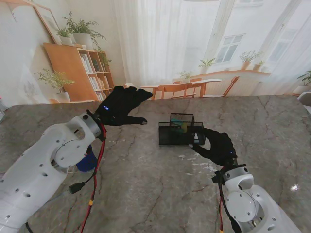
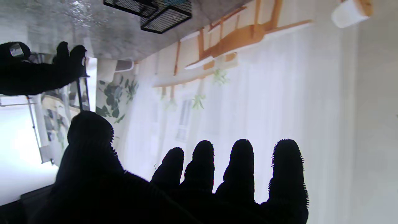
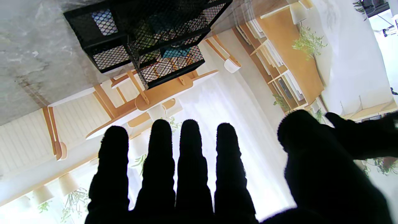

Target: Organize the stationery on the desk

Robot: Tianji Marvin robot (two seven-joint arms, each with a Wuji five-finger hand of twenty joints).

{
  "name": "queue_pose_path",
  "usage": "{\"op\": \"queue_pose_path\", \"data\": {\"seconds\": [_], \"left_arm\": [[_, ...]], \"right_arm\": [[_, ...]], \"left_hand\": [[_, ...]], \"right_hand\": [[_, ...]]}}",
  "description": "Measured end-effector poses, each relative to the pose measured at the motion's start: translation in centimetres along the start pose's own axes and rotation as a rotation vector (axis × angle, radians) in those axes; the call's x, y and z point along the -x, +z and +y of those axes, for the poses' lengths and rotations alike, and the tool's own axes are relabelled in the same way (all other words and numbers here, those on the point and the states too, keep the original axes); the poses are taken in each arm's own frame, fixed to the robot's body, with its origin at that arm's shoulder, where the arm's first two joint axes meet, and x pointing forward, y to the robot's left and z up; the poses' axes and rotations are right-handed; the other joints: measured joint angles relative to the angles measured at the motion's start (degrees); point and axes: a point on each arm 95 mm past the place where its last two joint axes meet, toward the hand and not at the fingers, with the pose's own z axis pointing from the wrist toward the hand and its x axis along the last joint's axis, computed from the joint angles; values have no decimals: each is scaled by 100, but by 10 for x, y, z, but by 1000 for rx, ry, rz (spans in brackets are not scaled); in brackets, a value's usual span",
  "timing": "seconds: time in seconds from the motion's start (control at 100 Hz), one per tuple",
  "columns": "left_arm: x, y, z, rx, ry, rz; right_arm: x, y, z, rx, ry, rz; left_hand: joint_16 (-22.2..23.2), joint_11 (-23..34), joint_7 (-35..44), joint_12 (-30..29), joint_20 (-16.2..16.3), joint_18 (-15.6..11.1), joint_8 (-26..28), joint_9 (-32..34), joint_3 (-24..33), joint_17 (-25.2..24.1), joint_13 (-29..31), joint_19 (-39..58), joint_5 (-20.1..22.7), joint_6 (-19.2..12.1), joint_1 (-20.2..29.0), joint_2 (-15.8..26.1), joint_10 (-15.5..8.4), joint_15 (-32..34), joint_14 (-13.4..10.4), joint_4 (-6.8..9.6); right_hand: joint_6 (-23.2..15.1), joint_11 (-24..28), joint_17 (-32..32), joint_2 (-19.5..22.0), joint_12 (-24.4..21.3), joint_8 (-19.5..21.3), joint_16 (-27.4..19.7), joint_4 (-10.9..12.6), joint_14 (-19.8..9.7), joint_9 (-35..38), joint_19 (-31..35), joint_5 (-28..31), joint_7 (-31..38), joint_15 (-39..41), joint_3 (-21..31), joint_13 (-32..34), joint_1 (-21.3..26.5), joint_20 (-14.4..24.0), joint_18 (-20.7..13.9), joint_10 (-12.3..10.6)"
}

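Note:
A black mesh desk organizer [image 1: 177, 133] stands in the middle of the marble table, with teal and yellowish items inside its compartments [image 3: 168, 51]. My right hand [image 1: 216, 145], in a black glove, hovers just to the right of the organizer and slightly nearer to me, fingers spread and holding nothing. My left hand [image 1: 121, 106] is raised to the left of the organizer, fingers apart and empty. The organizer also shows in the left wrist view [image 2: 152, 12]. In the right wrist view the fingers [image 3: 161, 161] are straight and apart.
A blue object [image 1: 87, 162] lies on the table partly hidden under my left forearm. The marble table top [image 1: 155, 189] stretches wide around the organizer. A backdrop with shelves and chairs stands behind the far edge.

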Motion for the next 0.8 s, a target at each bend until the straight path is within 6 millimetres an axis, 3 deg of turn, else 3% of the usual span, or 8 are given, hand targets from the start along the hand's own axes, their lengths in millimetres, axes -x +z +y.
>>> {"op": "queue_pose_path", "data": {"seconds": [0.22, 0.46, 0.8], "left_arm": [[-3, 45, 39, 44, -116, 47], [1, 79, 82, 97, -188, 50], [10, 123, 123, 171, -243, 44]], "right_arm": [[1, -7, 7, 38, -24, 7], [1, -17, 18, 94, -87, 27], [-2, -24, 22, 116, -105, 36]], "left_hand": [[-25, -73, 0, -1, 0, -5, 0, -124, -4, -15, -183, -64, 0, -2, 68, -3, 72, -6, -2, 0], [-38, -122, 0, -93, 0, -7, 0, -348, -4, -142, -309, -136, -5, -1, 140, -3, 165, -44, 34, -1], [-52, -141, -5, -96, 0, -7, 0, -469, -12, -160, -369, -138, -78, 453, 387, -3, 305, -39, 120, -1]], "right_hand": [[0, 20, 0, 0, 0, 0, 0, 0, 0, 47, 0, 0, 0, 0, 0, 0, 0, 0, 2, 0], [0, 20, 0, 0, 0, 0, 0, 1, 0, 47, 0, 1, 0, 0, -1, 55, 0, 0, 2, 0], [0, 21, 0, 0, 0, 0, 0, 1, 0, 53, 0, 1, 0, 0, -1, 56, -1, 1, 2, 0]]}}
